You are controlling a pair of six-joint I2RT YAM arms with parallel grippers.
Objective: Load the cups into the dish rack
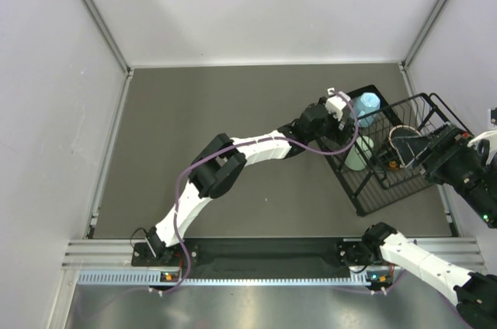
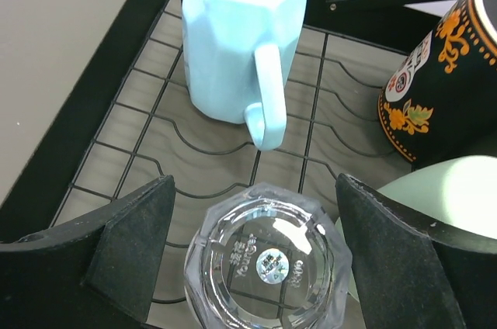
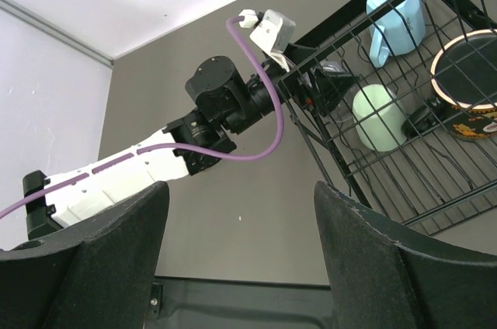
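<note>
Four cups sit in the black wire rack (image 2: 147, 123) on the grey matte table (image 1: 233, 150): a smooth, faceted light blue mug (image 2: 237, 34), a glossy dark mug (image 2: 446, 81) with orange flower ornament and a round label too small to read, a pale green tumbler (image 2: 446, 193), and a clear eight-sided glass (image 2: 268, 263) whose thick base carries a small sticker and lettering I cannot make out. The left gripper (image 2: 252, 212) has its jaws spread either side of that glass without touching it. The right gripper (image 3: 241, 197) has its jaws spread around nothing, near the rack.
</note>
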